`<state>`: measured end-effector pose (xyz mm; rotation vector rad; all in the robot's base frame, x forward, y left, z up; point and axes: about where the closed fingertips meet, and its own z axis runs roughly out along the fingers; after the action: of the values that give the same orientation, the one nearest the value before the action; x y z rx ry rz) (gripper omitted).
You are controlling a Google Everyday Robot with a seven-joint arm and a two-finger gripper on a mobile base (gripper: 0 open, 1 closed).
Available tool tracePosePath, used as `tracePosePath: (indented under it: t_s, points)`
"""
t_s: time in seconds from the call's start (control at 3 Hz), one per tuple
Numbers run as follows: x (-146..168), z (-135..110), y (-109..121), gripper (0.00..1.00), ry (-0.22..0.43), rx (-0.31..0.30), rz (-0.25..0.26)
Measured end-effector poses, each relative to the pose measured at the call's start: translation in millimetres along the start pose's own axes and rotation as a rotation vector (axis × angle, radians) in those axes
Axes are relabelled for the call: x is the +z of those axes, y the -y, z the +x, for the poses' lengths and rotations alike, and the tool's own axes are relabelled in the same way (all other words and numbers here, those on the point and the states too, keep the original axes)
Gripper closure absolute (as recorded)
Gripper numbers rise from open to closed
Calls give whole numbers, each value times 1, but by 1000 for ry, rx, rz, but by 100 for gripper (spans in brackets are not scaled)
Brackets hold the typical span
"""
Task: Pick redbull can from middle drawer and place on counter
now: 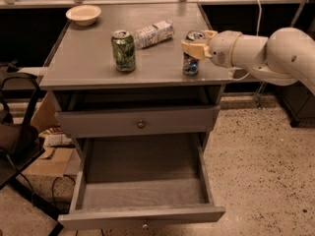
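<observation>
Pincer (197, 43) prob. opening around redbull can (191, 65), can upright at counter (83, 58) rt side, middle drawer (142, 215) open

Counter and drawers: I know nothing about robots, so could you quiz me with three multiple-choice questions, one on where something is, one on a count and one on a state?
1. Where is the gripper?
A) inside the open drawer
B) at the top of the blue can, on the right front of the counter
C) hanging off to the left of the cabinet

2. How many cans stand on the counter?
A) one
B) two
C) four

3. The lower drawer is:
A) pulled out and empty
B) shut
C) pulled out with a can inside

Answers:
1 B, the gripper sits right at the blue can's top.
2 B, there is the blue can and the green can.
3 A, the drawer's bare floor shows.
</observation>
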<state>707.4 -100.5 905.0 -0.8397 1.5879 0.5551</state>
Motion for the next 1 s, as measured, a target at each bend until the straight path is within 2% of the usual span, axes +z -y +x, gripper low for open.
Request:
tracePosePath:
  t_s: [1.0]
  points:
    - [0, 0, 0, 14, 0, 0, 0]
